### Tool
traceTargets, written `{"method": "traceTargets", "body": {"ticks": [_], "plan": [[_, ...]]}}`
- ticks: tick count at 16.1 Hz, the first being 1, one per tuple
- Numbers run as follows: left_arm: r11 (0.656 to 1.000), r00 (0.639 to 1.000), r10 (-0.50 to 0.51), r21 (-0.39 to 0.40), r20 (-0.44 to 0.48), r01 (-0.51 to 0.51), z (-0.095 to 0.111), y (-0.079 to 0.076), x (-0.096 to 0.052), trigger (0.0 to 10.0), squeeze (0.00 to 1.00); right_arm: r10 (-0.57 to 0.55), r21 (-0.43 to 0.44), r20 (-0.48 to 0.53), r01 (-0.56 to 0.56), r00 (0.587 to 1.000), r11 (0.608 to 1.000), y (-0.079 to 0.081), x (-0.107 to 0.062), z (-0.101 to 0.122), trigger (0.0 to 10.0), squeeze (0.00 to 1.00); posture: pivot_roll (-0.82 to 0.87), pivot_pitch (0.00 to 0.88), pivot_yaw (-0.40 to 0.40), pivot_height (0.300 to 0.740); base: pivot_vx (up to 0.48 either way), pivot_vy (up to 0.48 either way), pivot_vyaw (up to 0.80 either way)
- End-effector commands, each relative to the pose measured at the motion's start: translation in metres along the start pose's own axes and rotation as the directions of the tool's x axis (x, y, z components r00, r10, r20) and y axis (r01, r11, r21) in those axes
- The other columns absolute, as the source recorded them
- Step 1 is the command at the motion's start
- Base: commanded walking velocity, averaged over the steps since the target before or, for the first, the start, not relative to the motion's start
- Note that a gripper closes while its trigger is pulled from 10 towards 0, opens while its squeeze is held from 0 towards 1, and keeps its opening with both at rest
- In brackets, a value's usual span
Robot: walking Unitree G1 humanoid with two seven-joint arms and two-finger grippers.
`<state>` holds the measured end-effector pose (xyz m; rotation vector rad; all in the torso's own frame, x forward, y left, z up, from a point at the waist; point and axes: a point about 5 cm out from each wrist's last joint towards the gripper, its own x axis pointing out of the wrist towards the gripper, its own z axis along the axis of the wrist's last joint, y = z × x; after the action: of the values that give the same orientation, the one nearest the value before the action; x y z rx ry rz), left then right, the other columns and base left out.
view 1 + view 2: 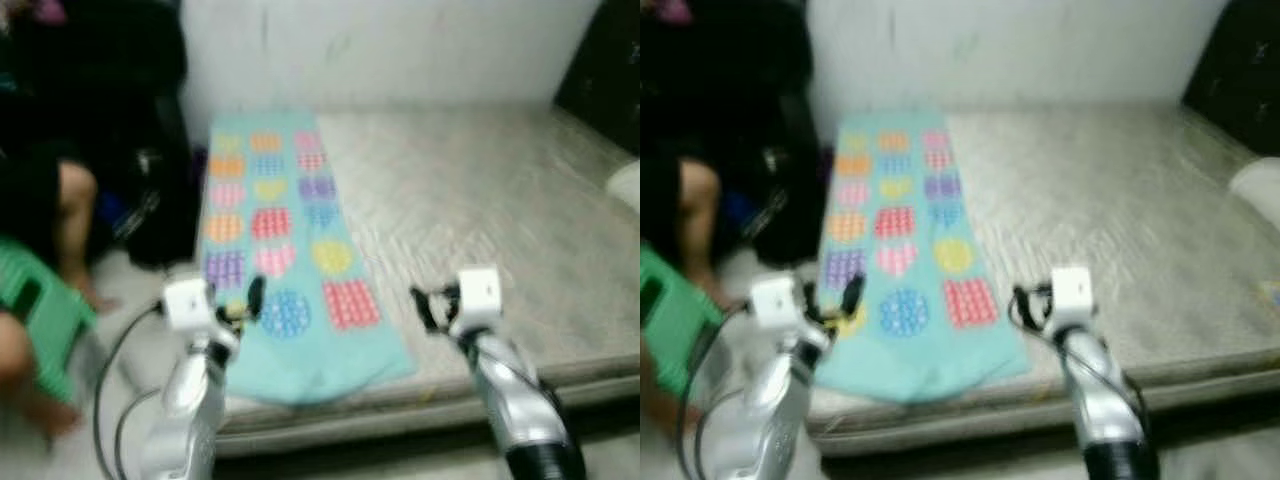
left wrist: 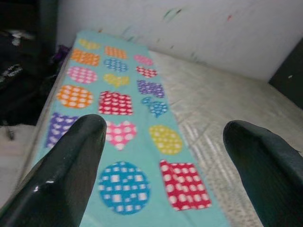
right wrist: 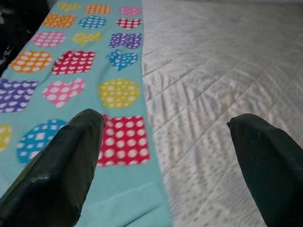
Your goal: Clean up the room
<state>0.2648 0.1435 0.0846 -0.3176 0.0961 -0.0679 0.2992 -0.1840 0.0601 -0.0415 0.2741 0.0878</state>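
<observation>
Left eye view: both grippers hover at the near end of the blanket (image 1: 285,255).
It runs lengthwise away along the mattress (image 1: 480,190); left gripper (image 1: 240,305) over its near corner, right gripper (image 1: 428,308) just beside its edge; both spread apart, empty.

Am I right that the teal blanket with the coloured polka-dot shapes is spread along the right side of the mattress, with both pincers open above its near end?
Not quite: the teal blanket lies along the mattress's left side, as the left eye view shows. The left pincer and right pincer are indeed open above its near end.
</observation>
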Motion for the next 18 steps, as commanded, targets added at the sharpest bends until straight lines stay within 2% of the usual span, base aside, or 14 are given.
{"method": "traceTargets", "body": {"ticks": [1,7,10,18], "plan": [[1.000,1.000,0.004,0.012,0.030,-0.005,0.0062,0.0018,0.0012,10.0,0.00,0.008,0.004,0.005,-0.008,1.000,1.000,0.0037,0.0015,0.0022,10.0,0.00,-0.09,0.000,-0.017,0.740,0.000,0.000,0.00],[1.000,0.999,0.009,0.028,0.045,-0.010,0.0079,0.0047,0.0009,10.0,0.00,0.027,-0.002,0.004,-0.027,1.000,1.000,0.0062,0.0016,0.0019,10.0,0.00,-0.09,0.000,-0.016,0.740,0.000,0.000,0.00],[1.000,0.999,-0.005,0.031,0.049,0.003,0.0086,0.0042,0.0006,10.0,0.00,0.025,0.001,0.010,-0.025,1.000,1.000,0.0074,0.0018,0.0025,10.0,0.00,-0.09,0.000,-0.014,0.740,0.000,0.000,0.34],[0.999,0.998,-0.017,0.035,0.055,0.016,0.0092,0.0032,0.0009,10.0,0.00,0.021,-0.004,0.008,-0.021,1.000,1.000,0.0065,0.0024,0.0026,10.0,0.00,-0.09,0.000,-0.016,0.740,0.323,0.000,0.00]]}}
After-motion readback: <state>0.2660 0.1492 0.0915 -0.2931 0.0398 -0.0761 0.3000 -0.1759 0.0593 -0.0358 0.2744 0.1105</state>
